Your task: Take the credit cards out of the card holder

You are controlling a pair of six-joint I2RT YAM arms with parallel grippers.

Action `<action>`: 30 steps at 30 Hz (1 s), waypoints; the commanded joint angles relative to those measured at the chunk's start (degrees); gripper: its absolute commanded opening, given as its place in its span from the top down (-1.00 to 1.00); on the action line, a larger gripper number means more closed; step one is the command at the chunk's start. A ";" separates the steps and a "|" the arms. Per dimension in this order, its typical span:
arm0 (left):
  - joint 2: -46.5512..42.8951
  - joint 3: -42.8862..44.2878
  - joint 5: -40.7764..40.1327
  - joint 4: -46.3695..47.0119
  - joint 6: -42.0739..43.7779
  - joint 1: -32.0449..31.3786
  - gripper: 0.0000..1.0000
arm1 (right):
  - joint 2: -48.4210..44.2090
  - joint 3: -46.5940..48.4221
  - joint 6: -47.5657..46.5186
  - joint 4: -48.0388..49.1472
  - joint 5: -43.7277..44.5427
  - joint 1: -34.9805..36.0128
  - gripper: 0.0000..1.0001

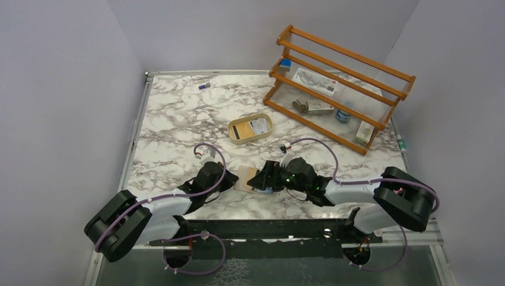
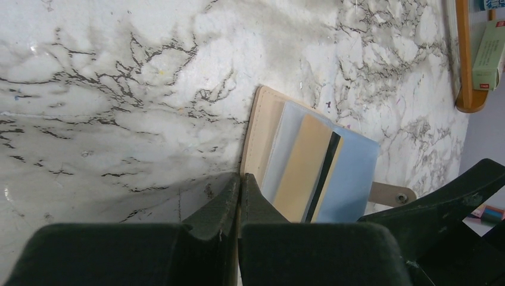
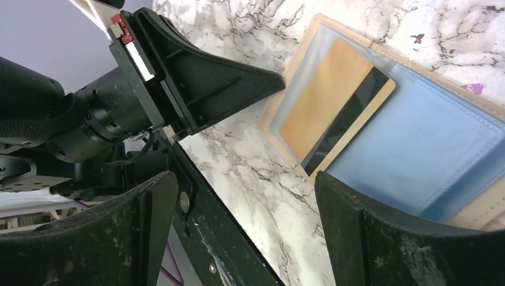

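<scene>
Left end effector (image 2: 240, 189) pressed together, the holder's edge pinched between the fingers, tips set against the beige border of the holder (image 2: 266, 134) about midway along its left edge. Right end effector (image 3: 244, 179) spread wide and gripping nothing, hanging low over the holder. One finger (image 3: 381, 238) above the blue half, the other off the holder's edge, over bare tabletop (image 1: 172, 113). Holder lying open and flat on the tabletop, inner side up, at the near middle, directly between the two end effectors. Snap tab (image 2: 390, 193) projecting from the edge on the blue side. Inside the half nearer the left end effector, a clear pocket holding a tan card (image 2: 301, 170) with a black stripe along one long side. Next to it, a pale blue panel (image 2: 351, 173) covering the other half; card or pocket, cannot tell. No whitish card distinguishable. Farther back on the tabletop, well apart from the holder, an oval tan tray (image 1: 232, 132) with papers lying in it. At the far right, a wooden rack (image 1: 351, 53) carrying small boxes and packets on its shelves.
</scene>
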 commanded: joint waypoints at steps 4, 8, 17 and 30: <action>-0.90 -1.50 -1.97 -2.45 -0.09 -0.29 1.00 | 1.11 -1.67 1.94 -0.98 1.22 -2.37 -0.81; -0.48 -1.20 -1.79 -2.47 0.08 -0.31 1.00 | 9.69 -2.26 3.87 5.64 -1.76 -2.73 -0.81; 0.19 -1.55 -2.13 -2.38 -0.60 -0.89 1.00 | 22.29 0.11 8.19 19.69 -10.10 -1.55 -0.76; 1.59 -1.09 -2.30 -1.56 -0.69 -1.45 1.00 | 20.44 1.88 9.27 19.77 -11.42 -0.51 -0.76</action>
